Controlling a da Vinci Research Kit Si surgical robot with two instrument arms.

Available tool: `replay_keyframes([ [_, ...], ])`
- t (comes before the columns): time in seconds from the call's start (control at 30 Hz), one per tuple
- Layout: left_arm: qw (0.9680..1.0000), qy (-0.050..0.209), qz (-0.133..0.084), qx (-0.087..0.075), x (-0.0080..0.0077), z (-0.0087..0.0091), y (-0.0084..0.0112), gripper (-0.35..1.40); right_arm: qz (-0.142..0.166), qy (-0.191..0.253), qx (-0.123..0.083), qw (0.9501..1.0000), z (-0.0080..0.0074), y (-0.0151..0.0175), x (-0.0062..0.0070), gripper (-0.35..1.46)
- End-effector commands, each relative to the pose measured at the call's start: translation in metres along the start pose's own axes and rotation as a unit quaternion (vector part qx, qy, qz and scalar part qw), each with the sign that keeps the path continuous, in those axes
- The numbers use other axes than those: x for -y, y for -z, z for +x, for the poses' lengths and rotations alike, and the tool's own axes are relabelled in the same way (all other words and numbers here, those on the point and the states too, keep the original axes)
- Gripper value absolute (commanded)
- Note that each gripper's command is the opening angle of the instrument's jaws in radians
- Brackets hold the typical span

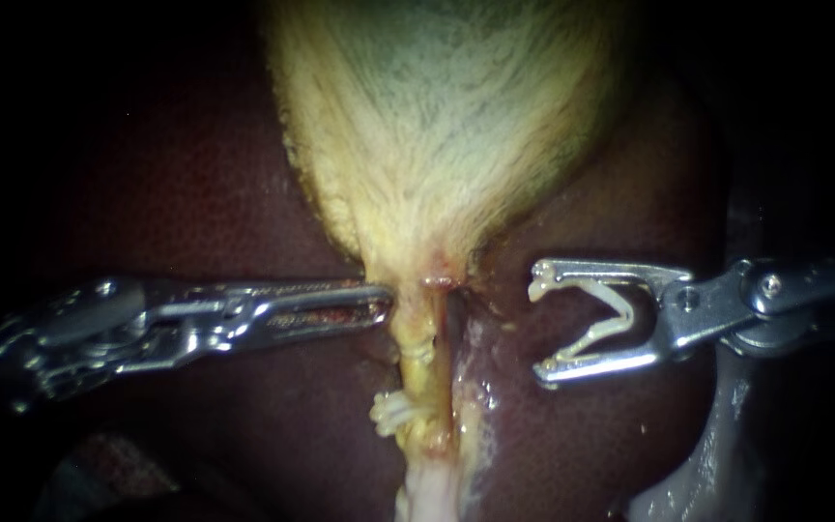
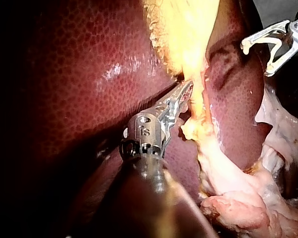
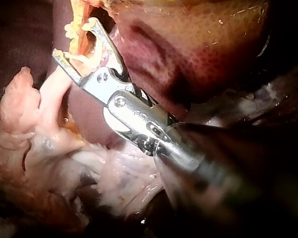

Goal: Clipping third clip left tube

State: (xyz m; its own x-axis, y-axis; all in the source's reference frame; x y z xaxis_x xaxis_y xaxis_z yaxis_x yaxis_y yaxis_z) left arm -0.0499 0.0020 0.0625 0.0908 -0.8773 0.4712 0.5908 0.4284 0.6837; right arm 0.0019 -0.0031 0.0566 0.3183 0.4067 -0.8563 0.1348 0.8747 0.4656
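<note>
The pale yellow gallbladder (image 1: 437,116) narrows to a neck, from which the left tube (image 1: 419,348) runs down. White clip material (image 1: 390,412) sits on the tube lower down. My left instrument (image 1: 384,305) reaches in from the left, its jaws closed together on the tissue at the neck, as the left wrist view shows (image 2: 186,91). My right instrument (image 1: 538,327) stands to the right of the tube, apart from it. Its jaws are spread wide and carry an open white clip (image 1: 613,319), which also shows between the jaws (image 3: 74,38) in the right wrist view.
Dark red liver (image 1: 195,193) surrounds the gallbladder on both sides. A paler wet strand (image 1: 468,387) runs beside the left tube on its right. Loose pinkish-white tissue (image 3: 35,144) lies below the tubes. Everything beyond the lit area is dark.
</note>
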Motion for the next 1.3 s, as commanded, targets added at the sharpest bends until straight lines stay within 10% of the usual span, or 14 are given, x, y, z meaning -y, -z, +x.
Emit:
replay_keyframes([
  [0.03,1.0000,0.000,0.000,0.000,0.0000,-0.0001,0.0002,-0.35,0.000,0.000,0.000,1.0000,0.0000,-0.0002,0.0000,0.60],
  [0.6,1.0000,0.003,-0.006,0.001,-0.0022,-0.0015,0.0046,-0.35,0.017,-0.167,0.002,0.9858,-0.0048,-0.0133,-0.0001,0.59],
  [1.0,1.0000,0.004,-0.008,0.000,-0.0010,-0.0016,0.0055,-0.35,0.000,-0.185,0.020,0.9826,-0.0094,-0.0141,-0.0045,0.57],
  [1.3,0.9999,0.005,-0.009,0.002,-0.0003,-0.0018,0.0058,-0.35,-0.006,-0.182,0.039,0.9825,-0.0116,-0.0161,-0.0039,0.56],
])
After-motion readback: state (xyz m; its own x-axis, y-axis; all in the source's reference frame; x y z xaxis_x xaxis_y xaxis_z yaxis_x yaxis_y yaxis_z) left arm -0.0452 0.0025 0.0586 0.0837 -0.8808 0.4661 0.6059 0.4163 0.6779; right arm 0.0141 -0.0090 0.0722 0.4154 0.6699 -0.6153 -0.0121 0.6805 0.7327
